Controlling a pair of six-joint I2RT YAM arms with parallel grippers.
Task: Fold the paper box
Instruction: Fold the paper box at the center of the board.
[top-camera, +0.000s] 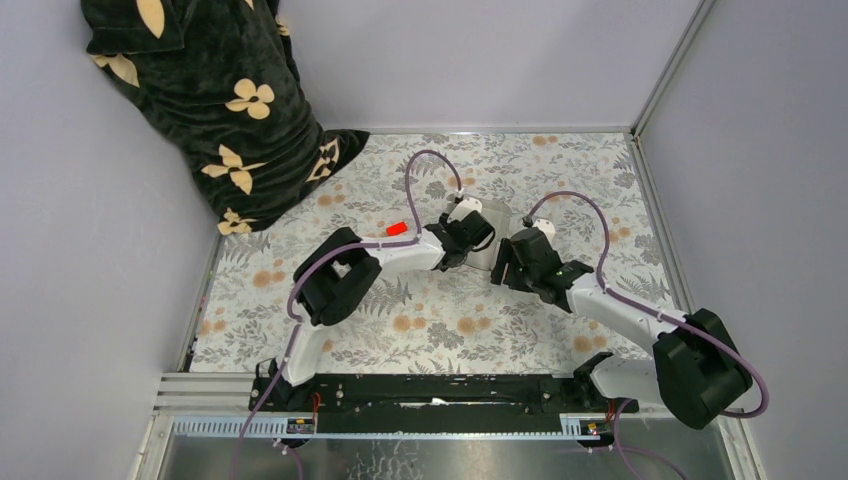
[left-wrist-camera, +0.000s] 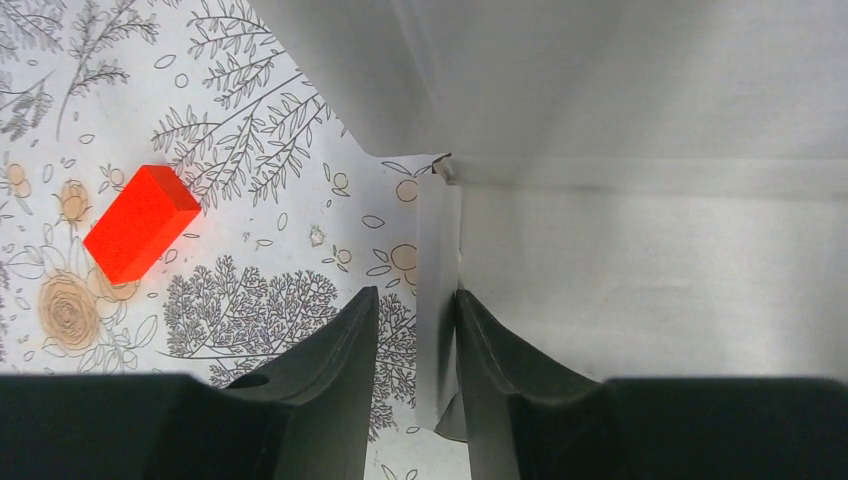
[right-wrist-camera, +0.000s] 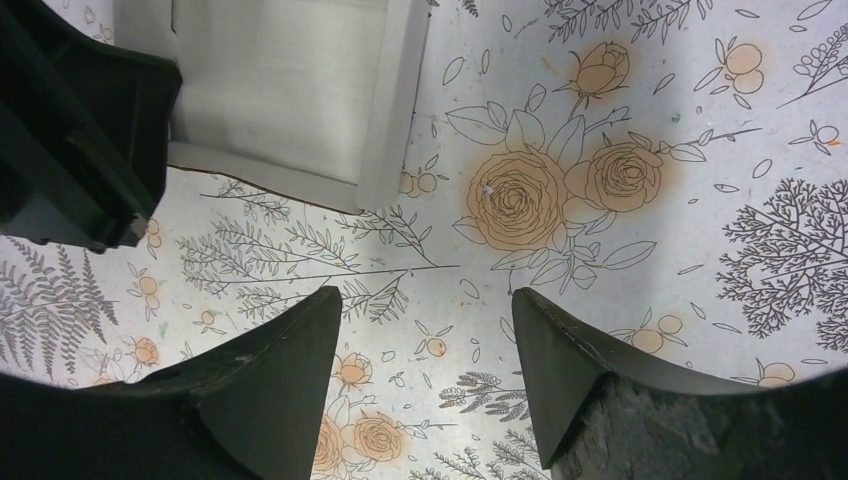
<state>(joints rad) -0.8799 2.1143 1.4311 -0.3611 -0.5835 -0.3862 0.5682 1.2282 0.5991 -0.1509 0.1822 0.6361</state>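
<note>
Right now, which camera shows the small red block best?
Left wrist: the small red rectangular block lies whole, close up. The top view shows only a red speck; the right wrist view misses it.

A robot-lab test cell: grey partition walls (top-camera: 480, 60), floral-print table (top-camera: 450, 330), aluminium rail (top-camera: 200, 385) (left arm (top-camera: 335, 285) and right arm (top-camera: 690, 365) bolted there).

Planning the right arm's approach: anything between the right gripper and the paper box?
Nothing visible: only bare floral cloth between the open right gripper and the paper box. The left gripper straddles a flap at the box's left side, out of that path.
</note>
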